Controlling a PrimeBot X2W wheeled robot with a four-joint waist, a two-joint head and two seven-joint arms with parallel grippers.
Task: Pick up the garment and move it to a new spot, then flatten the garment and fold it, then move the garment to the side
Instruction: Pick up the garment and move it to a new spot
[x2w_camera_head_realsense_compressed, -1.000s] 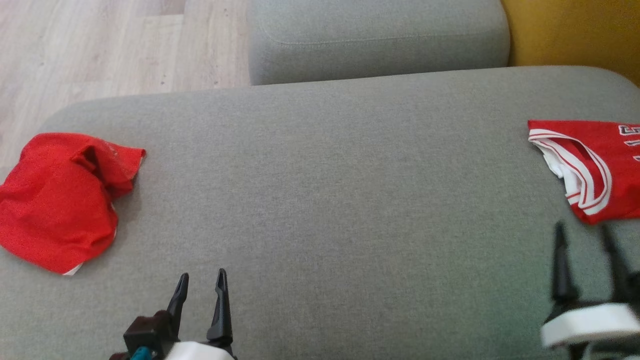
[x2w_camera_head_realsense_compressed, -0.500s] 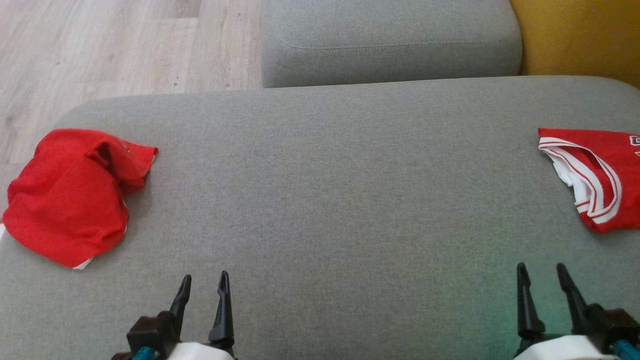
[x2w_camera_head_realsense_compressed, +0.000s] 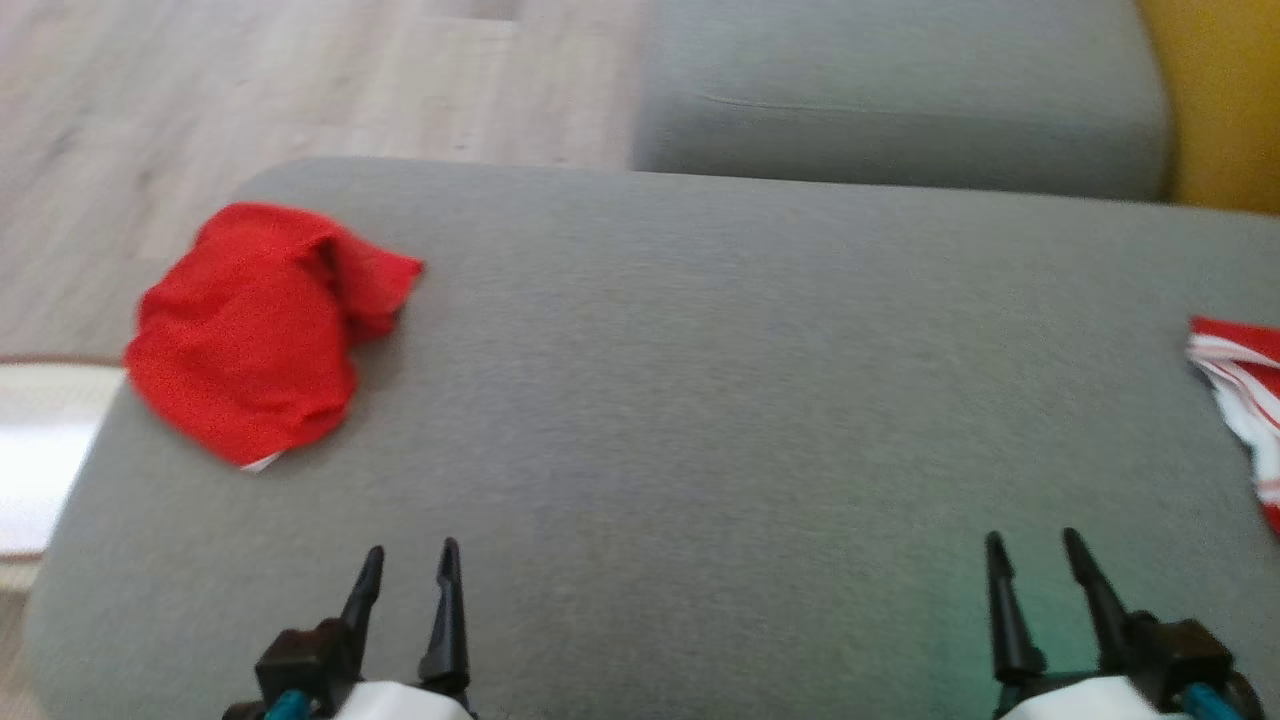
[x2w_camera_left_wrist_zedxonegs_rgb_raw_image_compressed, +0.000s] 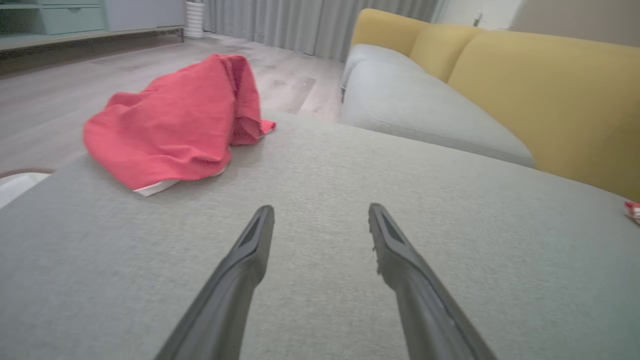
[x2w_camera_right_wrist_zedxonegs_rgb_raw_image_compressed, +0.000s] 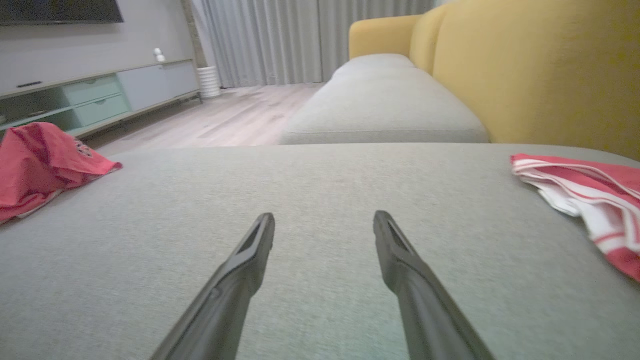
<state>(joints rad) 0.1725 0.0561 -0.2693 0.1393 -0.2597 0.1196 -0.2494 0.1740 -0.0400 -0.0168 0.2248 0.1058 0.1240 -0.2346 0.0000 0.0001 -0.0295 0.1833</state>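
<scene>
Crumpled red mesh garment sits ahead-left of L gripper, flap pointing right. It and R gripper: wide gap, empty.

open cushion lies between red garment and striped jersey

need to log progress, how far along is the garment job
Possibly done: a red-and-white garment lies aside at the right edge of the cushion. In hand: nothing; the left claw and right claw are open and empty. Left: the crumpled red garment at the left lies untouched, so pickup, flattening, folding and moving aside remain.
</scene>
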